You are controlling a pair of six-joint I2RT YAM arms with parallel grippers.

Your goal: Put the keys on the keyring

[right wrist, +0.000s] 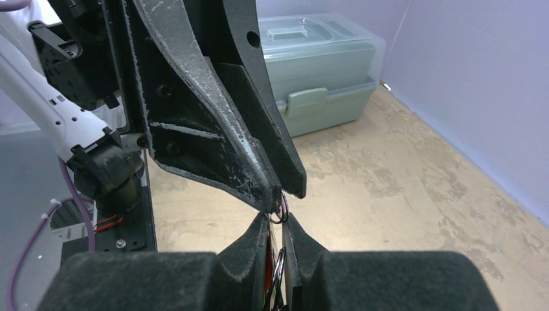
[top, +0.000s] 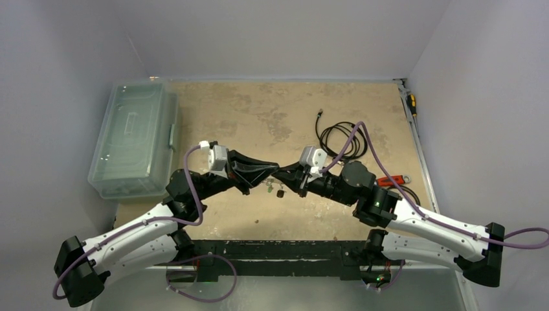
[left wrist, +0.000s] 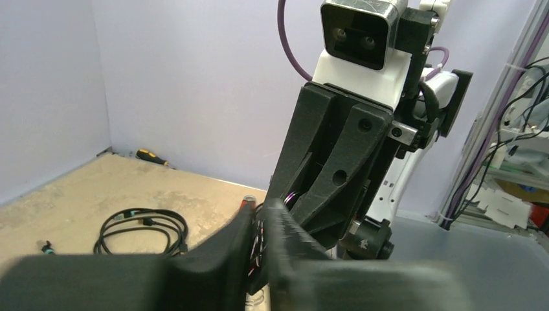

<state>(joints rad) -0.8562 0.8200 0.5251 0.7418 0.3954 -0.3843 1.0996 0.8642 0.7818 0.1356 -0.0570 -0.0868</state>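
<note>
- The keyring (right wrist: 281,208) — thin, stiff, light metal — hung above the table (top: 259,116) between both grippers, with small keys (top: 280,192) dangling beneath.
- The left gripper (top: 273,172) was opening at its rim, and the right gripper (top: 285,176) was clamped on the same loop.
- It looked slippery and prone to twist — best gripped flat across the rim.

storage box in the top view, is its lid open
No, the storage box at the table's left edge is shut, with its lid lying flat on top.
</note>
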